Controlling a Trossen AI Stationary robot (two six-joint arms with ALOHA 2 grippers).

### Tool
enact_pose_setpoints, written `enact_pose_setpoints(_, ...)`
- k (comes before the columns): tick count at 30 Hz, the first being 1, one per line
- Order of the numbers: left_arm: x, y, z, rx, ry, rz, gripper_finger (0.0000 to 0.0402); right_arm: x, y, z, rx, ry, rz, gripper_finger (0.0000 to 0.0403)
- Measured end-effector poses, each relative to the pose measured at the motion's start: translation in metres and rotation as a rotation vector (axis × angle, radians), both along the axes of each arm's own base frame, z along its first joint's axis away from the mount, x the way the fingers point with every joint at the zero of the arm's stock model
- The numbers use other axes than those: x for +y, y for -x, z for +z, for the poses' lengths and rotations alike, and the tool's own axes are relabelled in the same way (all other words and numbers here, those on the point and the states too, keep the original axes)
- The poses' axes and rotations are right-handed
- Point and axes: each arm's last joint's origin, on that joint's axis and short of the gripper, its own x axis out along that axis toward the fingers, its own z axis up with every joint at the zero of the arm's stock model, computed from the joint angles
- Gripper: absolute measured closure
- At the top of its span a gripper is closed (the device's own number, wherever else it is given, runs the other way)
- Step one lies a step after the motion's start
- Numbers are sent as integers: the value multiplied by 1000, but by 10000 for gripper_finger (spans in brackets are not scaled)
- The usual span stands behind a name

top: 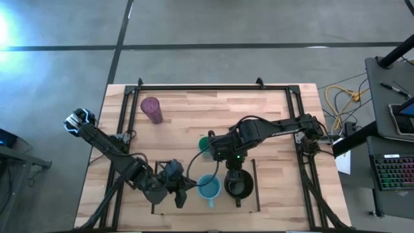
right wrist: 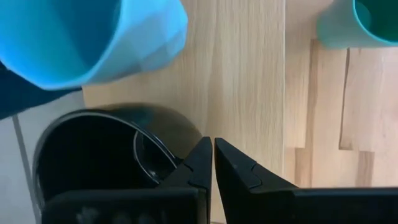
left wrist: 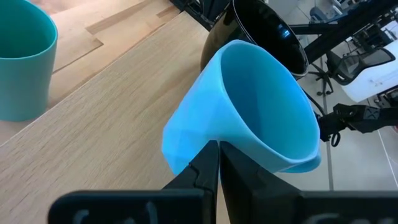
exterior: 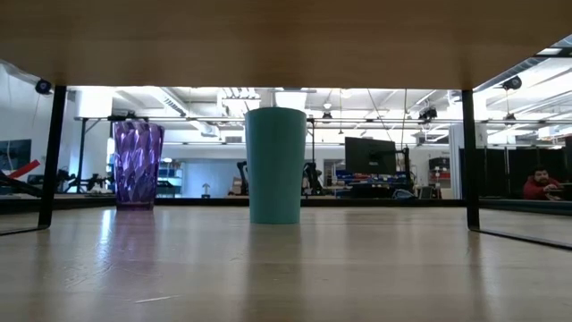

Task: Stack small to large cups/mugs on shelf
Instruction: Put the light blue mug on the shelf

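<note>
Right now the left claw point(top: 183, 192) is well above the near edge of the wooden bench point(top: 272, 116), and its fingers point(left wrist: 205, 168) are pinched tight on the rim of the light-blue mug point(top: 208, 188). In the left wrist view the mug point(left wrist: 249, 112) leans over to one side, with its open mouth in view. It is just beside the black mug point(top: 239, 186), and the two look like they touch or almost touch.

The right claw point(top: 234, 169) comes in from the right side, and its fingers point(right wrist: 205, 162) are closed on nothing at the black mug point(right wrist: 93, 155). Both fingers are shut together, with no mug wall between them. Both mugs are in the marked shelf point(top: 256, 175) area at the near edge of the bench, between the thin dark lines.

The green cup point(top: 204, 144) stands upright near the middle of the bench, just behind the right arm. In the low view it point(exterior: 275, 165) stands straight, with the purple tumbler point(exterior: 137, 165) off to its side. The purple tumbler point(top: 152, 109) is upright too, far back on the left part of the bench, well apart from the other three. Neither of these two is touched by a claw.
</note>
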Motion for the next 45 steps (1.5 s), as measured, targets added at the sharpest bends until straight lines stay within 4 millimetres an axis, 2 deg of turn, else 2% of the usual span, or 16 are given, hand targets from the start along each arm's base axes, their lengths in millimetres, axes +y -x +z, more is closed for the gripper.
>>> enact_pose_setpoints(8,0,0,0,-1,1,0,402,-1,3,-1,27,13,28,390)
enact_pose_setpoints(15,0,0,0,4,6,-13,402,2,-5,2,-65,-10,24,390)
enact_pose_setpoints(20,-1,0,0,6,6,-16,402,6,-5,3,-65,-76,43,390)
enact_pose_setpoints(29,-1,0,-1,9,3,-21,402,13,-4,3,-69,-83,62,390)
enact_pose_setpoints(45,-1,0,-1,12,14,-32,402,13,-12,5,-157,-68,54,390)
